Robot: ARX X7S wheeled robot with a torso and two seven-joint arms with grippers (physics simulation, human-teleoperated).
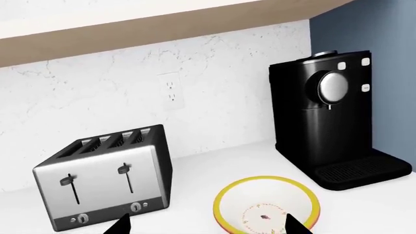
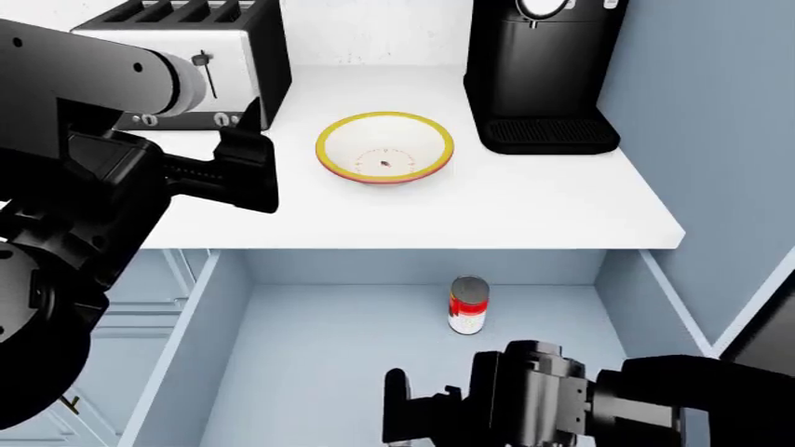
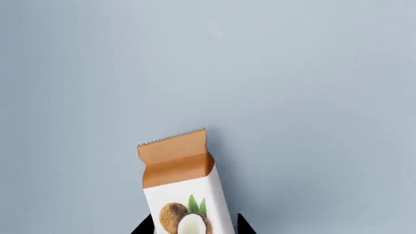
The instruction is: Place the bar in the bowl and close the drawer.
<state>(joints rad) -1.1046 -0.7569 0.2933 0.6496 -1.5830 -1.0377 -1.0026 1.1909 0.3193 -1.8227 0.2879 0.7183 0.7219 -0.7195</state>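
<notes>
1. I'm at a white counter (image 2: 534, 205) with a marble backsplash; a toaster (image 1: 104, 180) and a black coffee machine (image 1: 328, 122) stand on it.
2. The drawer (image 2: 249, 363) below stands open, with a red-and-white can (image 2: 468, 304) inside.
3. My right gripper (image 3: 190, 229) has its fingertips either side of the bar (image 3: 185, 195); I cannot tell if they grip.
4. My left gripper (image 1: 204, 226) hangs spread, holding nothing, the bowl (image 1: 266, 207) just ahead.

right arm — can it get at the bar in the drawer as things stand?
Probably yes. The right wrist view shows the bar on the bare drawer floor, between the right gripper fingertips, nothing covering it. The can stands apart, nearer the counter. Whether it's gripped already isn't clear.
</notes>
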